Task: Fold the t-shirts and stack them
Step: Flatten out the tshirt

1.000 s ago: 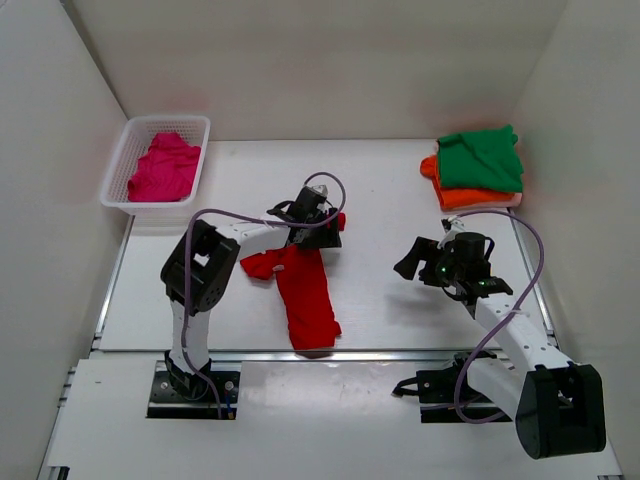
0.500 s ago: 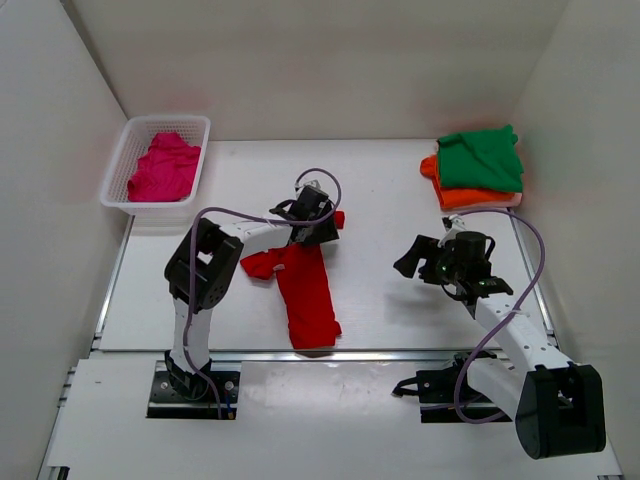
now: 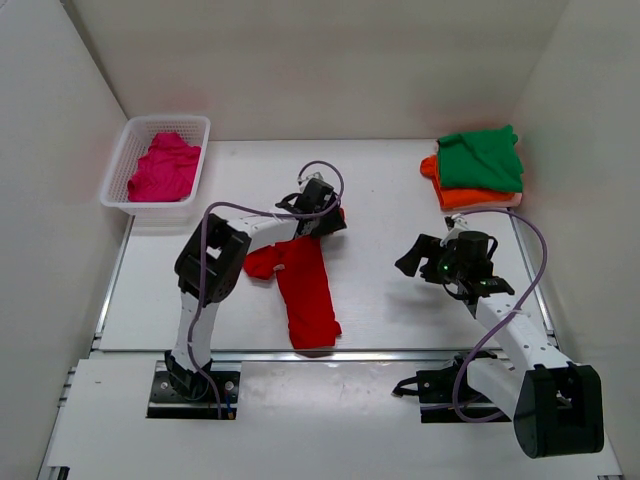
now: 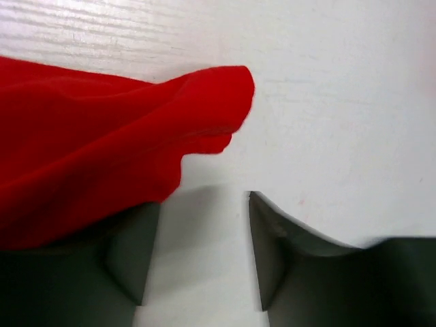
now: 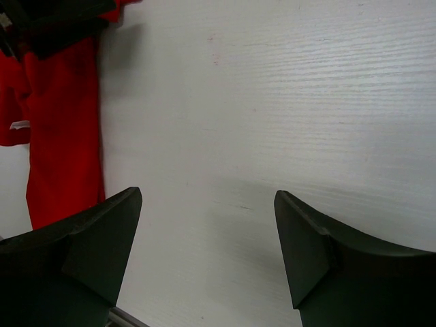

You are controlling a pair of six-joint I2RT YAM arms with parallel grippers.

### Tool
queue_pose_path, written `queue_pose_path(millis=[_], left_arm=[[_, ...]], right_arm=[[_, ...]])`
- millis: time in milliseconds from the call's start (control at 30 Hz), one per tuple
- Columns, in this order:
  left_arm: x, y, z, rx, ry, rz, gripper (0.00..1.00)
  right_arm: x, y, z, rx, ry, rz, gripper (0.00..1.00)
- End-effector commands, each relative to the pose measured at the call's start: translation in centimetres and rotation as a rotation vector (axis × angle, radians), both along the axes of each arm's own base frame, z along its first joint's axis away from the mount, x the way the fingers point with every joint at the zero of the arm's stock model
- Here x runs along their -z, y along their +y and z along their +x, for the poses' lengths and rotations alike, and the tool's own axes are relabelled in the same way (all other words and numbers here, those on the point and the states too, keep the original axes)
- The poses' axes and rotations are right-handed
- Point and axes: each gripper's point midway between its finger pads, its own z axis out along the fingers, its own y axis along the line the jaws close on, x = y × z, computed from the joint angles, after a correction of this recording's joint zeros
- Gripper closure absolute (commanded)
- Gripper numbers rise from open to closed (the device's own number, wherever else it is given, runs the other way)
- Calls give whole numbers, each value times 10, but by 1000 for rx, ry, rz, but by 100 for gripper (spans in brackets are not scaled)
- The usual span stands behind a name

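A bright red t-shirt (image 3: pixel 305 290) lies as a long strip in the middle of the table, one sleeve sticking out to the left. My left gripper (image 3: pixel 322 215) is low over its far end. In the left wrist view a red fold (image 4: pixel 88 157) lies over the left finger, and only bare table shows between the open jaws of the left gripper (image 4: pixel 201 252). My right gripper (image 3: pixel 425 258) hovers to the right of the shirt, open and empty (image 5: pixel 208 252). The red t-shirt (image 5: pixel 61 136) is at the left of its view. A green t-shirt (image 3: pixel 482 158) lies folded on an orange one (image 3: pixel 465 198).
A white lattice basket (image 3: pixel 170 121) at the back left holds a crumpled magenta t-shirt (image 3: pixel 163 168). White walls close in the table on the left, back and right. The green and orange stack sits in the back right corner.
My left gripper has shifted a little farther along the red shirt's far end, and its jaws have narrowed slightly. The right arm has stayed still.
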Motion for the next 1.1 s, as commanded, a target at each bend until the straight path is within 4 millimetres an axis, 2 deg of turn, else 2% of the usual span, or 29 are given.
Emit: queue_pose_path(millis=[0,100,133,167,200,267,300,367,433,533,633,667,700,733,767,800,833,867,933,1067], left_arm=[[4,2,7,-18,9,28,51],[17,8,11,-40,23,55,75],[20,9,11,-42,32,60,90],[21,9,11,-43,34,66,99],[21,13,11,-49,42,79,100],[13,16,13,-42,23,82,100],[-10,15,17,-43,-14,56,100],[-32,17,20,-38,-39,24,100],[-61,30,29,-64,-79,11,100],[-88,41,35,-68,-115,-10,100],[-84,47,37,-59,-97,-18,100],[-80,49,34,-55,-83,-25,100],[-77,42,31,-34,-69,-49,100],[-71,45,31,-41,-65,-54,94],[-68,40,25,-26,-46,-75,88],[-69,38,25,-24,-55,-83,78],[-71,29,20,-4,-56,-85,71],[-68,29,23,-7,-61,-71,68],[-62,17,16,25,-36,-62,59],[-56,8,16,33,-30,-61,52]], right_arm=[[-15,-1,12,3,-68,4,24],[-13,5,9,-33,-65,5,24],[-9,10,6,-59,-50,-4,24],[-10,16,5,-87,-51,-14,24],[-10,24,3,-118,-54,-20,24],[-8,32,0,-148,-49,-21,23],[-7,40,-2,-172,-49,-6,23],[-6,50,-6,-208,-45,3,23],[-4,63,-11,-251,-33,22,23],[-4,88,-21,-316,-24,63,23],[-2,114,-35,-377,-7,113,28],[-3,126,-42,-409,6,137,33],[0,137,-50,-439,27,149,36],[5,141,-54,-451,46,147,37],[10,149,-66,-483,76,151,37],[14,155,-75,-501,100,144,40],[22,157,-84,-508,134,150,43],[22,162,-89,-526,136,151,44],[31,165,-109,-564,189,181,52],[42,168,-129,-601,229,186,53]])
